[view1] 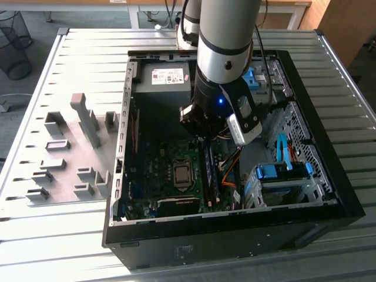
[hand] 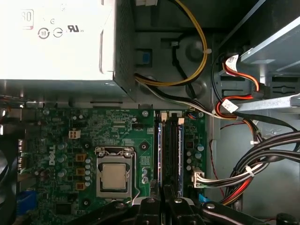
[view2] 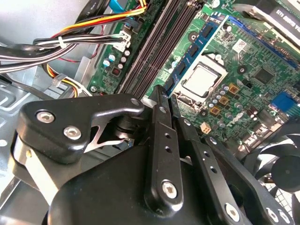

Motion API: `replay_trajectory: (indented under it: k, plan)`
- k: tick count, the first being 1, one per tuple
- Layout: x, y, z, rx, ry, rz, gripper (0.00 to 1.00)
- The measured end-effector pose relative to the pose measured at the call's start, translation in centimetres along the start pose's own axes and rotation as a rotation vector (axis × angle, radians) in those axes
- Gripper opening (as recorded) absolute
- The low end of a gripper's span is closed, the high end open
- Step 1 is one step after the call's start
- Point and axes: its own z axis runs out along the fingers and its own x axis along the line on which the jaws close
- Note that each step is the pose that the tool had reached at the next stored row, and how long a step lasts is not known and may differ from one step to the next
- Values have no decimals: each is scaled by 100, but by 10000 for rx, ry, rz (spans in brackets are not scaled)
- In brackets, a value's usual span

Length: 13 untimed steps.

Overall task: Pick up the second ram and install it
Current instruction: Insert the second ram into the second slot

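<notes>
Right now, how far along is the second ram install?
Done: the grey holder blocks hold no stick, and the second ram is picked up, but not yet placed in the motherboard slots. In hand: the second ram; the gripper is shut, directly over those slots. Left: the stick is still to be seated and latched.

Grey holder blocks (view1: 70,158) beside open computer case (view1: 329,200).
</notes>
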Motion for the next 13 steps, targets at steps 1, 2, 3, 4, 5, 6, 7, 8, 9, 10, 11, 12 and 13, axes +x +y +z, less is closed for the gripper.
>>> replay_trajectory:
  k: [1,2,3,4,5,6,7,8,9,10,11,12,13]
  plan:
    - [0,0,1,-2,0,0,14]
    - [0,0,1,-1,0,0,14]
    - [0,0,5,-2,0,0,14]
    - [0,0,9,-2,0,0,14]
    - [0,0,10,-2,0,0,14]
    - [0,0,10,-2,0,0,14]
    - [0,0,10,-2,0,0,14]
    - [0,0,11,-1,0,0,14]
    - [0,0,11,-2,0,0,14]
    - [0,0,12,-2,0,0,14]
    - [0,0,12,-2,0,0,14]
    - [0,0,13,-1,0,0,14]
    - [0,0,13,-1,0,-1,14]
